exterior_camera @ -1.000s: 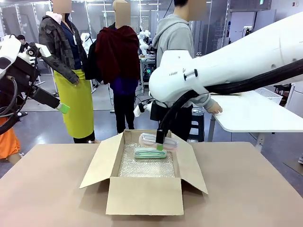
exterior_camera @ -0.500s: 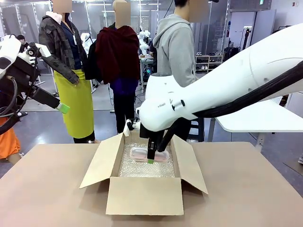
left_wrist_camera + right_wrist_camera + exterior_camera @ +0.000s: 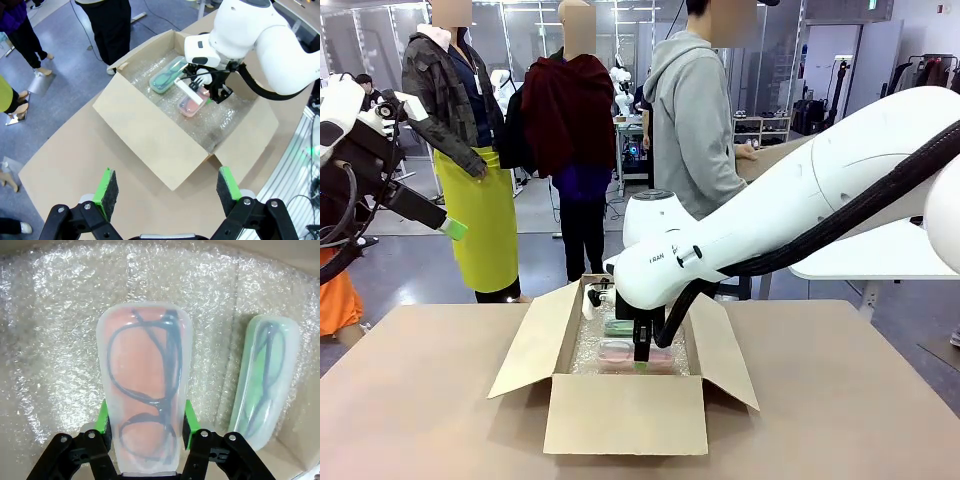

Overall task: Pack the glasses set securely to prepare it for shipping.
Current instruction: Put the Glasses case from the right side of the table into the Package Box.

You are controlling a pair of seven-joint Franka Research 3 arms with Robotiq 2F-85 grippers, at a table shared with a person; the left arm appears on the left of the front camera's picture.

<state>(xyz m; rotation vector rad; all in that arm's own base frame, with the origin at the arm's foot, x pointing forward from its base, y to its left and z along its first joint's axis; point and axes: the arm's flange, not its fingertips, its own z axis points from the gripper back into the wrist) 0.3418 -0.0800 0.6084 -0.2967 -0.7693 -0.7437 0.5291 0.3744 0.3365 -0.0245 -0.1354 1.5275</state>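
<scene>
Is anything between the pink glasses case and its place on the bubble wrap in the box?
Nothing visible. The pink case appears to lie on the bubble wrap inside the box, beside the mint case and apart from it, the right claw straddling it.

Bright, even overhead light leaves soft shadows inside the box (image 3: 625,412), sparkling glare on the bubble wrap (image 3: 60,315), sharp focus, and wide-angle bending at wrist-view edges.

Small dark lettering on the white right arm (image 3: 665,259), just above its wrist, reads roughly "FRAN" (any further letters are too small to make out). Nothing else is legible.
</scene>
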